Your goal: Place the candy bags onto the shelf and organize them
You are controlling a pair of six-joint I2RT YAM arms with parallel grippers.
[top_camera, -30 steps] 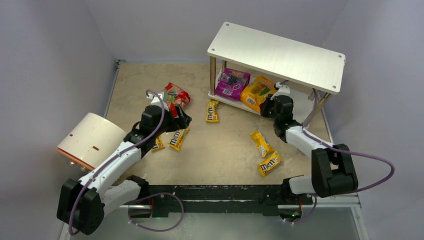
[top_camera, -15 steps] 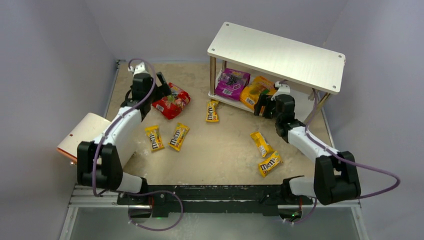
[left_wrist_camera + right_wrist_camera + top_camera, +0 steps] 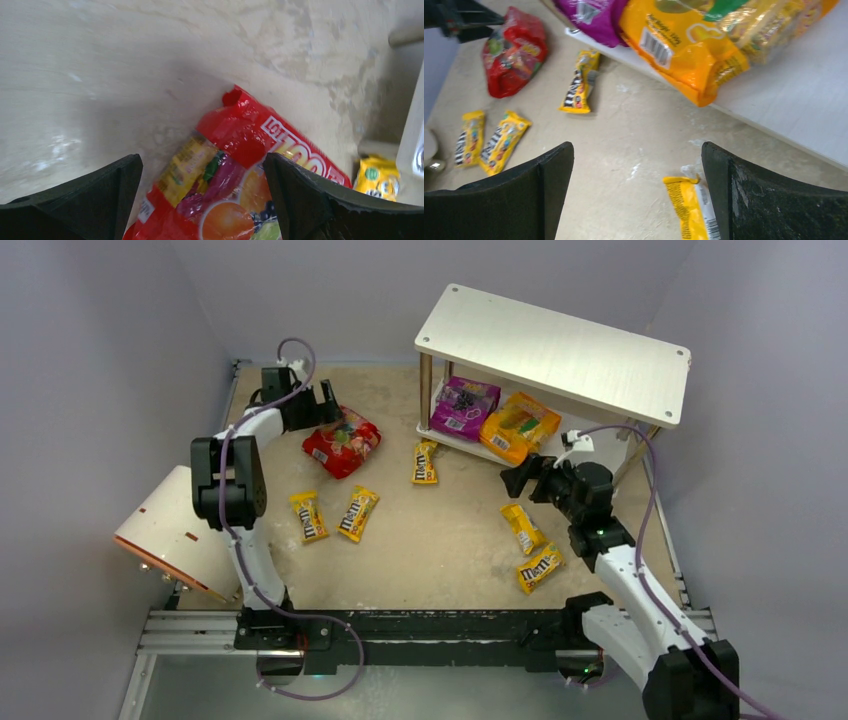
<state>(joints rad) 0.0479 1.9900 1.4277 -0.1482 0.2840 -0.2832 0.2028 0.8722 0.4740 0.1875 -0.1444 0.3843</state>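
Since a second ago the right arm has drawn back toward 6 o'clock from the shelf (image 3: 555, 350). The right gripper (image 3: 520, 478), then closed, now stands with jaws wide apart and empty. The left arm has swung out to the 11 o'clock corner of the table (image 3: 450, 540).

**Status**
- The orange bag (image 3: 518, 426) lies on the shelf's lower board, touching the purple bag (image 3: 463, 406) at its 9 o'clock side. One corner of it overhangs the front edge.
- The red bag (image 3: 343, 440) lies flat on the table at 11 o'clock, well apart from the shelf.
- Five yellow packets (image 3: 425, 462) are on the table: one just beside the shelf's front post, two at 9 o'clock and two at 4 o'clock.

**Step in hand**
The orange bag looks delivered. The left gripper (image 3: 325, 405) hovers at the red bag's 11 o'clock corner, jaws wide apart, holding nothing. This reads as an approach to pick up that bag.

**Next move**
1. Lower the left gripper so its jaws straddle the bag's sealed edge.
2. Close firmly, as the film is likely slippery.
3. Carry the bag toward 3 o'clock, to the shelf.

**Appearance**
The red bag is glossy, crinkled plastic. It has a fruit print, white and yellow lettering and a small barcode label.
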